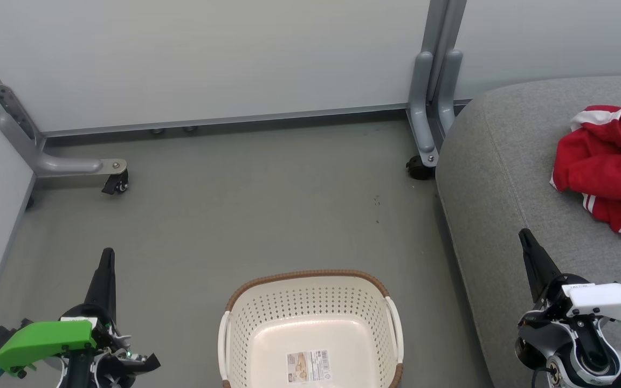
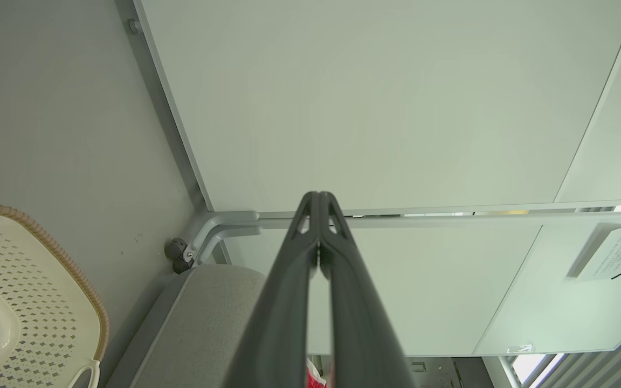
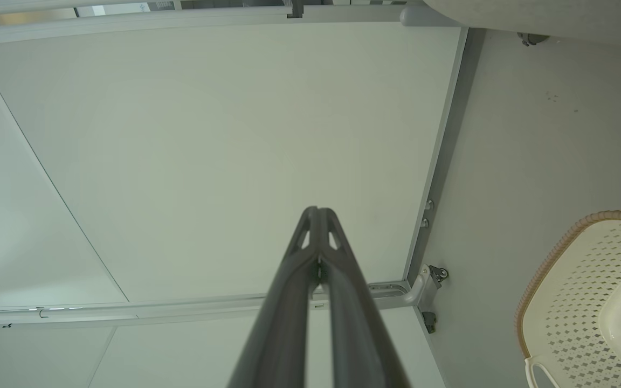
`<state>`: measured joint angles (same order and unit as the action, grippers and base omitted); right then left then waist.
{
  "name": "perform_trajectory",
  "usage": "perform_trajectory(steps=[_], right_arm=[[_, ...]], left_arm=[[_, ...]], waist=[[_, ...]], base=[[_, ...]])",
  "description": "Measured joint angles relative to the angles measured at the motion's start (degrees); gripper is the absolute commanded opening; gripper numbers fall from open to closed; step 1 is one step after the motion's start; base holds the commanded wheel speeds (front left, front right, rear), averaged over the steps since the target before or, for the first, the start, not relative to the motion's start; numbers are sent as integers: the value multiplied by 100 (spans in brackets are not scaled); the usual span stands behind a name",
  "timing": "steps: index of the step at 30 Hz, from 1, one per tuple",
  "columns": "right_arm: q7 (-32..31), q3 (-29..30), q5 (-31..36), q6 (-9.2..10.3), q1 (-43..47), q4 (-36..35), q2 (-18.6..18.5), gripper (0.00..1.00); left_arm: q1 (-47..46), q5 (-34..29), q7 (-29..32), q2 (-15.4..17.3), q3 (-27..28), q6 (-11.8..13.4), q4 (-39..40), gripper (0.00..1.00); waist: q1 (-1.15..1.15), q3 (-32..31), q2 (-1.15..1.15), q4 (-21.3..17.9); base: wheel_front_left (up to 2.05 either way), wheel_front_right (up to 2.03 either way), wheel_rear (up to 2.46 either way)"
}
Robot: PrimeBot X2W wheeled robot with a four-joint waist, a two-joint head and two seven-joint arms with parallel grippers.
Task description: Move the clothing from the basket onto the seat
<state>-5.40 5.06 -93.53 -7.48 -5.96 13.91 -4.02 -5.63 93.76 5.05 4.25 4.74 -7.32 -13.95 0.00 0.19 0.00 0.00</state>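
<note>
Grey flooring (image 1: 235, 215) is filling the middle of the head view, and pale partition panels (image 1: 208, 59) on grey metal legs (image 1: 62, 164) with small black casters (image 1: 116, 186) are closing it off at the back and along the robot's left. Near the bottom edge the basket (image 1: 310, 318) is sitting on the flooring between the two arms, its brown woven rim facing up and its smooth bottom showing, with a barcode sticker (image 1: 307, 366) lying flat on it. To the robot's right the seat (image 1: 494, 178) is taking up that side of the view, its rounded corner reaching almost to one of the metal legs. The clothing (image 1: 607, 161) is lying in a crumpled red heap on the seat, well apart from the basket, with white panels and striped trim showing at its edges. The left gripper (image 1: 107, 253) is showing to the left of the basket, its two dark fingers pressed together and gripping nothing, as its wrist view is also showing. The right gripper (image 1: 524, 234) is showing against the near part of the seat, near the clothing but not touching it, its fingers likewise pressed together with nothing between them.
</note>
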Motion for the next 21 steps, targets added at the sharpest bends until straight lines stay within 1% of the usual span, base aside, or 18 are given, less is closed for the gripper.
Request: perform_trajectory(steps=[21], right_arm=[[-15, 32, 8, 0, -4, 2, 23, 0]], left_arm=[[-7, -4, 41, -25, 44, -5, -1, 0]], waist=[[0, -1, 0, 0]], base=[[0, 0, 0]])
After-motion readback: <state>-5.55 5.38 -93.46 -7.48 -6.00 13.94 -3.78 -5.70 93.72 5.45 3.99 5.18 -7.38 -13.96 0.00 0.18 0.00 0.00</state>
